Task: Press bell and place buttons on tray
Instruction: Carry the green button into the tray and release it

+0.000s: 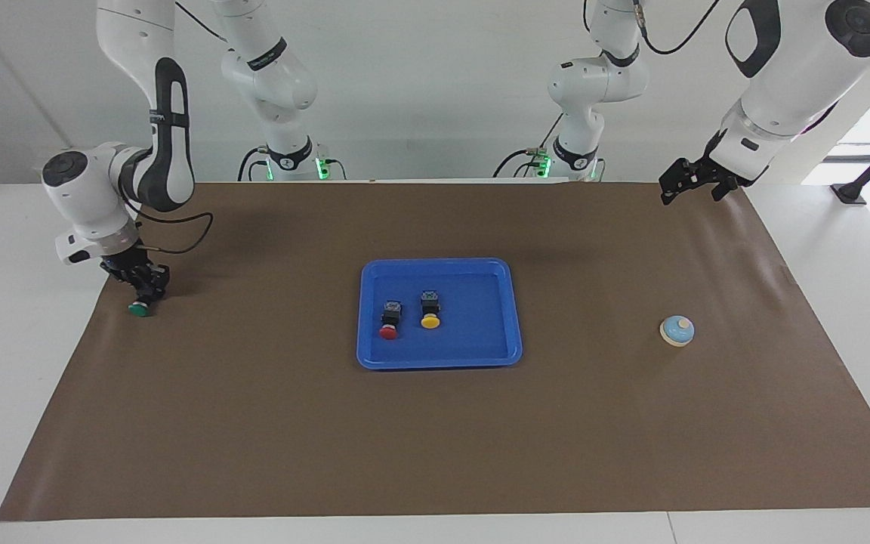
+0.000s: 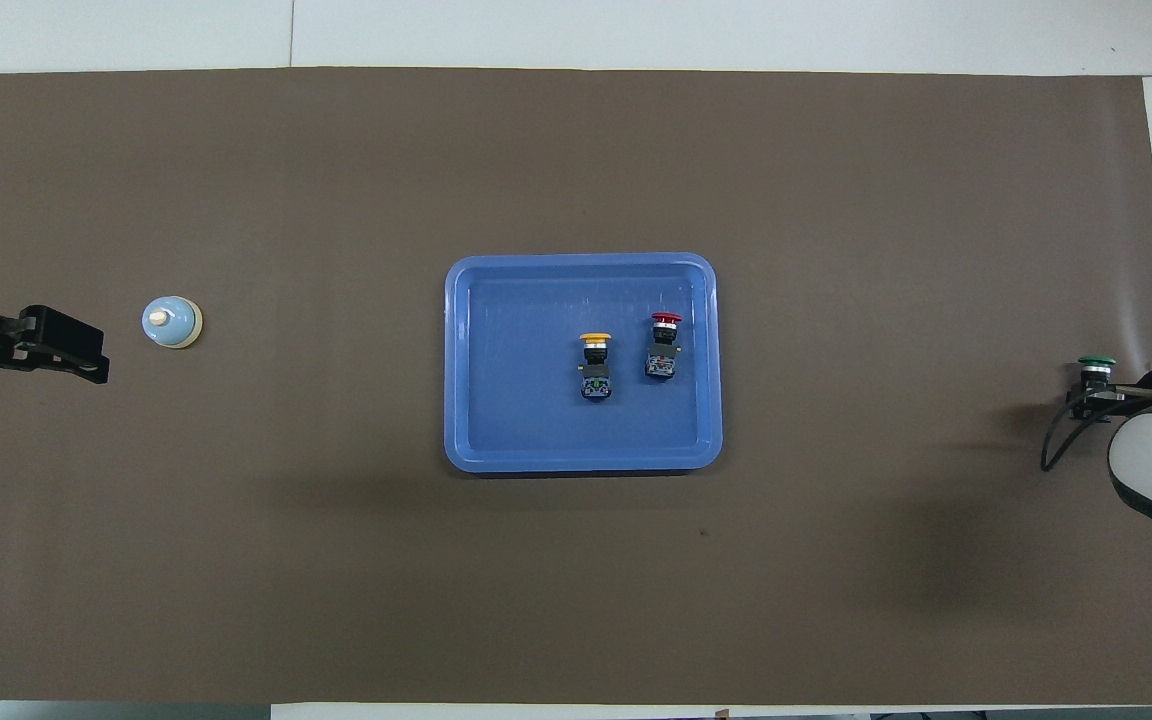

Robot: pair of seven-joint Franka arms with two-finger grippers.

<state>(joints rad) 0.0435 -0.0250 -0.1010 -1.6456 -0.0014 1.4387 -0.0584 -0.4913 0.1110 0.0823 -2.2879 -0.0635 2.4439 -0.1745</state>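
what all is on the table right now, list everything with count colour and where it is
tray: 1, bright blue, middle of the table
red button: 1, red cap on black body, in the tray
yellow button: 1, yellow cap on black body, in the tray beside the red one
green button: 1, green cap on black body, at the right arm's end of the table, in the right end effector
bell: 1, light blue with cream base and knob, toward the left arm's end
table cover: 1, brown
right end effector: 1, black, shut on the green button
left end effector: 1, black, open, waiting over the table's edge near its base
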